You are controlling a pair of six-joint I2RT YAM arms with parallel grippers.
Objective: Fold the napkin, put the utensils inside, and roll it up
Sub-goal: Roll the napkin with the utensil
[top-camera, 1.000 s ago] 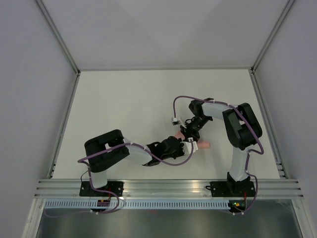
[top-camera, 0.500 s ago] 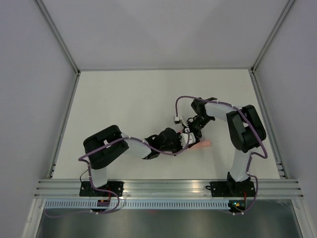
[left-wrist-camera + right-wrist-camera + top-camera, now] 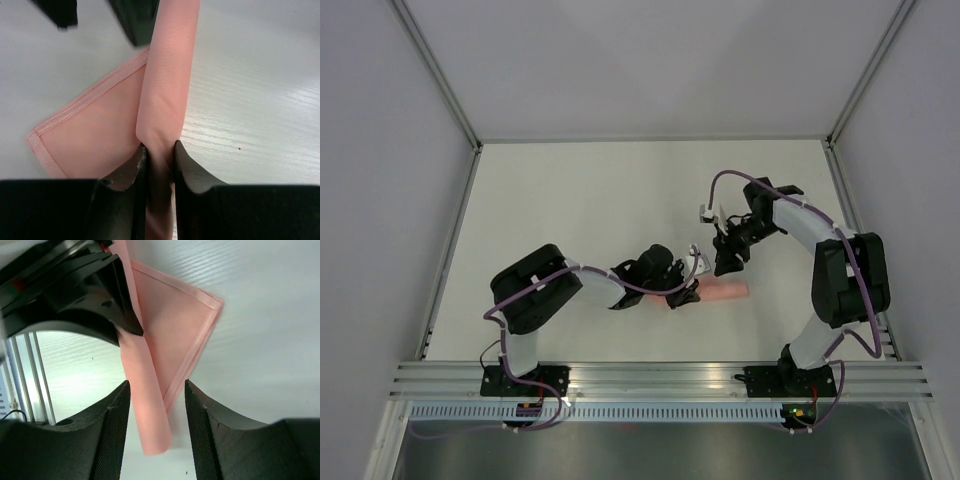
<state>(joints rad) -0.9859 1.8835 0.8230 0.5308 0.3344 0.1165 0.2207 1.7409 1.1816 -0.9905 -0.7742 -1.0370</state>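
Above napkin, right gripper, jaws apart

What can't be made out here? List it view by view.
Utensils: seen in no view; whether they lie inside the rolled napkin cannot be told.
Top external: napkin is a small pink strip, one end under the left tool; folds too small.
Left wrist: the roll's near end is hidden between the tool's fingers.
Right wrist: the left tool hides the roll's other end.
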